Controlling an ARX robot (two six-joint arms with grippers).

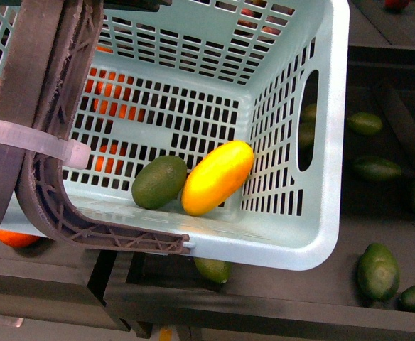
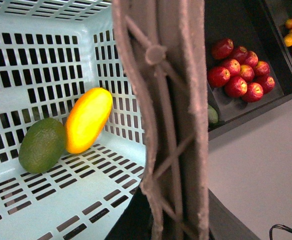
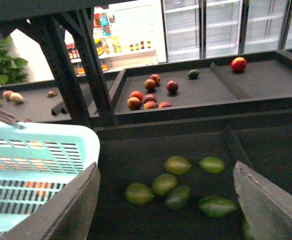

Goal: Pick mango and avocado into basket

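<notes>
Both fruits already lie in the basket [image 1: 321, 241], on its slotted floor: the mango [image 1: 217, 177] leans against the wall with the hand slot, and the avocado [image 1: 158, 182] touches the mango on the side away from that wall. The task looks essentially complete, so the remaining risk is to the basket itself. It seems to hang by its handle [image 1: 44, 106], which fills the left wrist view, and the left gripper's own jaws are visible at the bottom there, on either side of it, but whether they clamp the handle cannot be told. If that hold slipped or the basket tilted, both fruits could roll across the floor, though the walls should keep them in. The right gripper [image 3: 166, 200] stands with its jaws spread wide and empty, just beside the basket, above the green fruits [image 3: 178, 187] in the dark bin; a careless sweep could knock the basket's rim. No brand, label or writing can be read; the bottles on distant shelves are too small to make out.
</notes>
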